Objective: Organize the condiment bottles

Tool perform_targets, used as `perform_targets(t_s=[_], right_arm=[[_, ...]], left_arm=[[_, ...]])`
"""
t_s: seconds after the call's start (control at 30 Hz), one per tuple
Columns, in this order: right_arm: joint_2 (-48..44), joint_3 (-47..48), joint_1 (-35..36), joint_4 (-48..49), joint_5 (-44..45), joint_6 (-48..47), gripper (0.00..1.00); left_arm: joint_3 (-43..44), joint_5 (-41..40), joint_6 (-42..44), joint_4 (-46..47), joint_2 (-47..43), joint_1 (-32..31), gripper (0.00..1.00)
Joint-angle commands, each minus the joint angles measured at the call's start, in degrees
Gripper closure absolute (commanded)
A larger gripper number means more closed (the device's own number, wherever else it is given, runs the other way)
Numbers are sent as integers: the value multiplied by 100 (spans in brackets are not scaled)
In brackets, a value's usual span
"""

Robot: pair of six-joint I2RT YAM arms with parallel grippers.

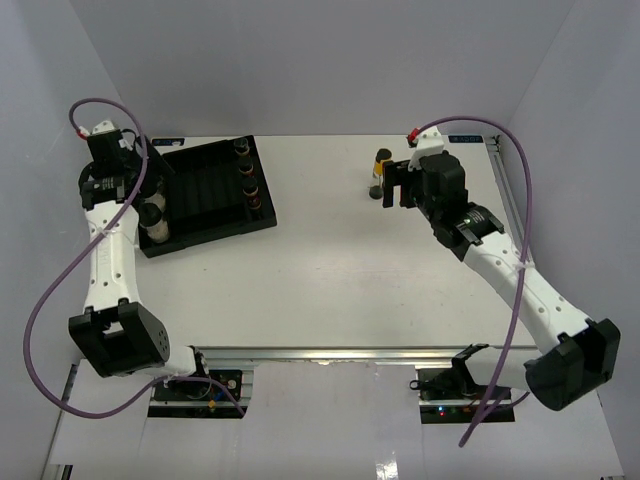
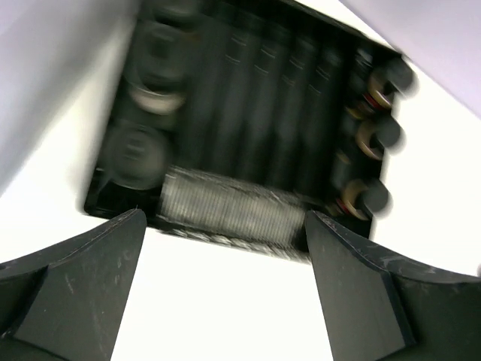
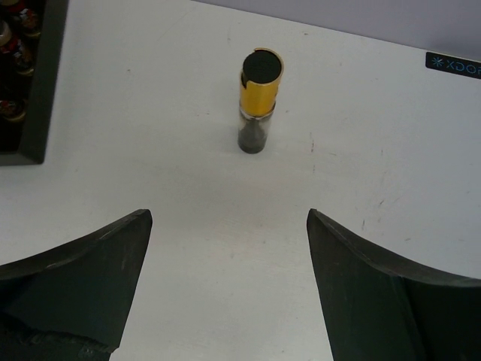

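Note:
A slim bottle with a yellow band stands alone on the white table, and shows upright ahead of the fingers in the right wrist view. My right gripper is open and empty above the table, still short of the bottle. Several small black-capped jars stand in the right column of the black ribbed tray. A pale jar stands in its left column. My left gripper hovers over the tray's left side, open and empty. The blurred left wrist view shows jars at right and left.
The tray's corner shows at the left edge of the right wrist view, well apart from the slim bottle. Grey walls enclose the table on three sides. A metal rail runs along the table's right edge.

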Motion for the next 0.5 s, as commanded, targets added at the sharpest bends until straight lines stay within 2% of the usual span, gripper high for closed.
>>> perform_targets(t_s=[0.0, 0.1, 0.17, 0.47], right_arm=[[580, 313, -465, 675, -131, -293, 10], [1041, 517, -582, 894, -267, -371, 10], [1352, 729, -626, 1004, -310, -535, 10], [2562, 1387, -851, 1502, -709, -958, 11]], left_arm=[[-174, 363, 341, -382, -242, -952, 2], [-519, 157, 345, -296, -501, -1594, 2], [-901, 385, 383, -96, -804, -1893, 2], [-1822, 1746, 333, 331, -1861, -2261, 2]])
